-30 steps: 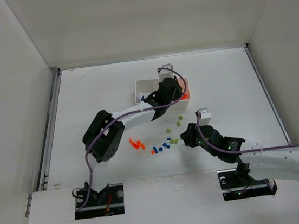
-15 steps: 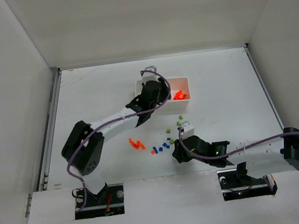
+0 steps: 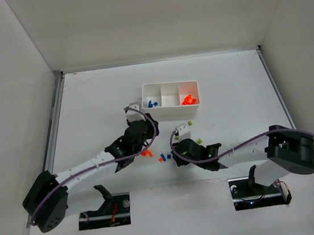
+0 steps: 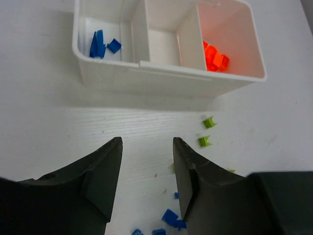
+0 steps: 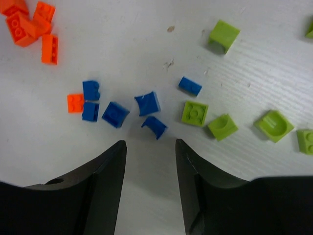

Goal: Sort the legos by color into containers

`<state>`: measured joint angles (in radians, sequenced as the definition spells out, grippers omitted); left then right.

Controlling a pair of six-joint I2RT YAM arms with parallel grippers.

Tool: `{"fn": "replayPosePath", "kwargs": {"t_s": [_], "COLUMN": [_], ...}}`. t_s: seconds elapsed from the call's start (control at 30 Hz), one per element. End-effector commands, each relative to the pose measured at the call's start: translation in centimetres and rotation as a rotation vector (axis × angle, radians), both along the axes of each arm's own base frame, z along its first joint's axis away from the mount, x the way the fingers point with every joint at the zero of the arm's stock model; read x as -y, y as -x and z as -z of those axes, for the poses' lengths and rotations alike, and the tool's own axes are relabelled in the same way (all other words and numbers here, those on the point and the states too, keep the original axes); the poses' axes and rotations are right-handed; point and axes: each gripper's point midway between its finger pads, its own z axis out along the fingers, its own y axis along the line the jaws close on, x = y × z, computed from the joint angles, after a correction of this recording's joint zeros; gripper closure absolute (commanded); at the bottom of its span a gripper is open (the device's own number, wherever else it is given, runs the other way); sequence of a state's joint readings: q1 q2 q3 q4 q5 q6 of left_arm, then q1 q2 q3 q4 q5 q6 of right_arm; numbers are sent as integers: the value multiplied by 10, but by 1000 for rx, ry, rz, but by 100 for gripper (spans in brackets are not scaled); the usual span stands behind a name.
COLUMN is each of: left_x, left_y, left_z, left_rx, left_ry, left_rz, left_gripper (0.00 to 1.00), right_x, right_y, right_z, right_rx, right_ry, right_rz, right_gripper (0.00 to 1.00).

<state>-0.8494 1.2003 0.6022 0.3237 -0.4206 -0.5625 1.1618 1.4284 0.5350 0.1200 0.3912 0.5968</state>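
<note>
White plastic makes the tray (image 3: 171, 114), which sits near the middle of the worktop (image 3: 239, 84), a bit toward the far edge. It has three boxes in a row. Blue legos (image 4: 100, 45) lie in the left box and orange legos (image 4: 214, 56) lie in the right box.

More legos lie loose on the worktop between the tray and the near edge. An orange bunch (image 5: 29, 24) is on the side of the left edge, loose blue bricks (image 5: 146, 104) are in the middle, and green bricks (image 5: 194, 113) are on the side of the right edge.

The left gripper (image 4: 145, 144) hangs over the worktop just in front of the tray. Its fingers are spread apart with nothing between them. The right gripper (image 5: 149, 144) hangs low over the loose blue bricks. Its fingers are spread too and hold nothing. A curved blue brick (image 5: 155, 126) lies just ahead of the gap.
</note>
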Motion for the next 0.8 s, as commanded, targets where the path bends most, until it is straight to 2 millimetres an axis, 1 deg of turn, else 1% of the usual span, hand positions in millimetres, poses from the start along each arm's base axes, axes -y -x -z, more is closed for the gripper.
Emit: {"fn": "replayPosePath", "kwargs": {"t_s": [0.0,0.13,0.23,0.3,0.37,0.47,0.6,0.63,0.7,0.77], "left_x": [-20,-39,-49,-53,-56,-63,-71,-74,-79,-83], "left_y": [11,27,36,43,51,57,61,61,62,63], "left_z": [-7,7,17,24,33,42,47,49,52,56], "left_rx": [30,-2,-29,-50,-65,-74,-81,-80,-85,-97], "left_ry": [27,0,-8,-28,-50,-54,-64,-66,-64,-71], "left_rz": [-59,-79,-87,-83,-77,-95,-109,-121,-143,-155], "left_gripper": [57,57,57,58,58,58,58,58,58,58], "right_x": [-2,-4,-7,-9,-9,-6,-14,-16,-23,-31], "right_y": [-23,-28,-28,-27,-27,-26,-26,-31,-48,-69], "right_z": [-8,1,5,2,-4,-26,-60,-69,-88,-107], "right_rx": [76,79,73,72,77,85,98,103,122,159], "right_ry": [45,81,99,87,73,48,-58,-84,-128,-161], "right_rz": [49,64,66,69,70,74,55,54,57,64], "right_gripper": [52,58,72,79,81,82,82,82,82,82]}}
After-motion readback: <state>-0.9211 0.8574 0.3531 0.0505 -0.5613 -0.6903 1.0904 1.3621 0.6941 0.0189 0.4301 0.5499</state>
